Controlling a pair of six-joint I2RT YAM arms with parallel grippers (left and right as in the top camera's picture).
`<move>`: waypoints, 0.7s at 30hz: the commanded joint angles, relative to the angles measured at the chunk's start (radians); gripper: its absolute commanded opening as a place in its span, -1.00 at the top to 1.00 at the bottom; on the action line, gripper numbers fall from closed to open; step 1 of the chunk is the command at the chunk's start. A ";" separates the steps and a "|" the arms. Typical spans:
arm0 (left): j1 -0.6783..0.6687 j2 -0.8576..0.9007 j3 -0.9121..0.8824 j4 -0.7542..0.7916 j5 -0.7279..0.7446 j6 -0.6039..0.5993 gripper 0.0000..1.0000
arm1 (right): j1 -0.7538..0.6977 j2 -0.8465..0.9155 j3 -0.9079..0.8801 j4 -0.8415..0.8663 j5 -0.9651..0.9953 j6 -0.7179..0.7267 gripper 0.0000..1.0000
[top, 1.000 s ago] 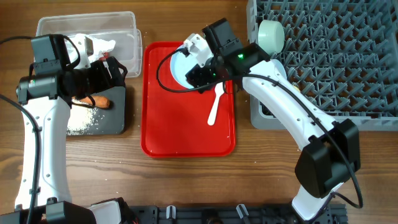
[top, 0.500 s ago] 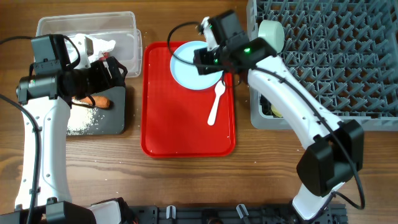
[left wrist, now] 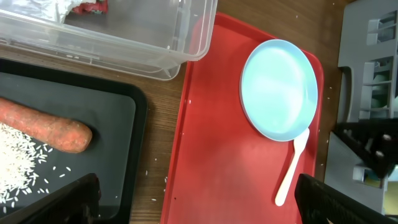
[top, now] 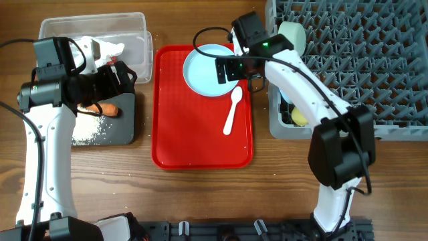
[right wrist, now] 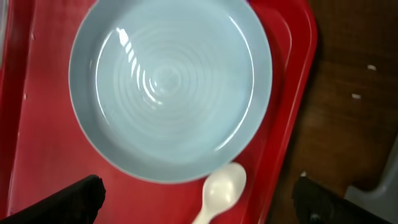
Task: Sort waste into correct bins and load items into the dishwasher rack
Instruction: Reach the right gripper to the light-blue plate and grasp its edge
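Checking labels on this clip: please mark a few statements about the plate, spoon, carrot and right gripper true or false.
1. The plate lies flat on the red tray. True.
2. The spoon lies inside the plate. False: it lies on the red tray, just off the plate's rim.
3. The carrot lies on the red tray. False: it lies on the black tray, beside the rice grains.
4. The right gripper is open above the plate, holding nothing. True.

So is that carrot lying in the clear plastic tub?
No, the carrot lies in the black tray next to the white grains, outside the clear tub.
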 commanded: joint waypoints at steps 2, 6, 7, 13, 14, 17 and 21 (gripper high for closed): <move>0.004 -0.004 0.017 0.002 -0.009 -0.003 -1.00 | 0.004 -0.003 -0.033 0.082 0.054 -0.020 -0.68; 0.004 -0.004 0.017 0.002 -0.009 -0.003 -1.00 | 0.004 -0.003 -0.085 0.179 0.059 -0.019 -0.20; 0.004 -0.004 0.017 0.002 -0.009 -0.003 -1.00 | 0.004 -0.002 -0.096 0.194 0.059 -0.019 -0.18; 0.004 -0.004 0.017 0.002 -0.009 -0.003 -1.00 | 0.003 0.056 -0.142 0.219 0.059 -0.011 -0.15; 0.004 -0.004 0.017 0.002 -0.009 -0.003 -1.00 | 0.003 0.067 -0.142 0.218 0.059 -0.008 -0.16; 0.004 -0.004 0.017 0.002 -0.009 -0.003 -1.00 | 0.003 0.094 -0.142 0.220 0.059 0.010 -0.17; 0.004 -0.004 0.017 0.002 -0.009 -0.003 -1.00 | 0.000 0.119 -0.143 0.220 0.079 0.011 -0.17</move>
